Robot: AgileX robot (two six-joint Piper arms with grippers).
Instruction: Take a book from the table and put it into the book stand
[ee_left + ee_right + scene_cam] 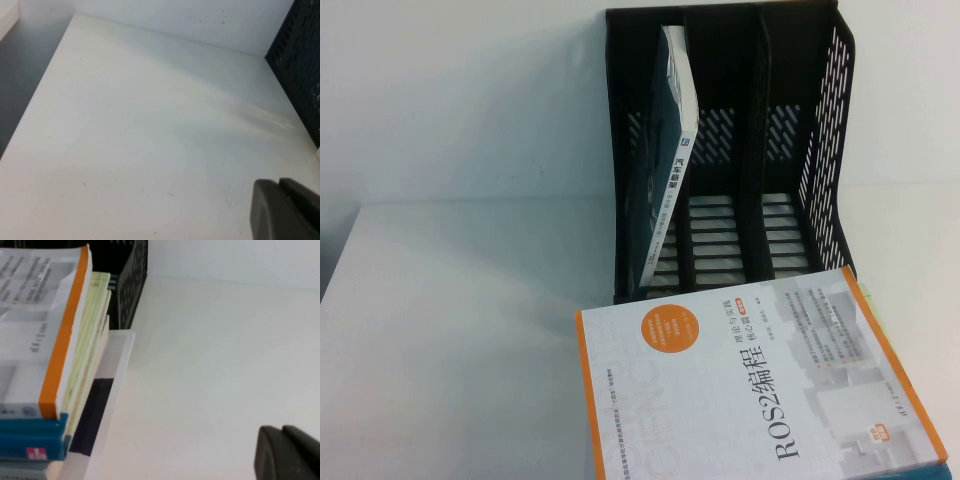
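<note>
The book [665,160] stands leaning in the leftmost slot of the black book stand [825,130], its white spine facing me and its dark blue cover at an angle. The stand sits at the back of the white table [450,330]; its dark wall also shows in the left wrist view [300,65] and the right wrist view [131,275]. Neither gripper shows in the high view. My left gripper [280,186] is shut and empty above bare table, left of the stand. My right gripper [282,432] is shut and empty above bare table, beside a book stack.
The orange-edged "ROS2" book [750,385] lies on top of a stack of books [75,375] at the front, just before the stand. The stack rests on a white tray-like base [117,375].
</note>
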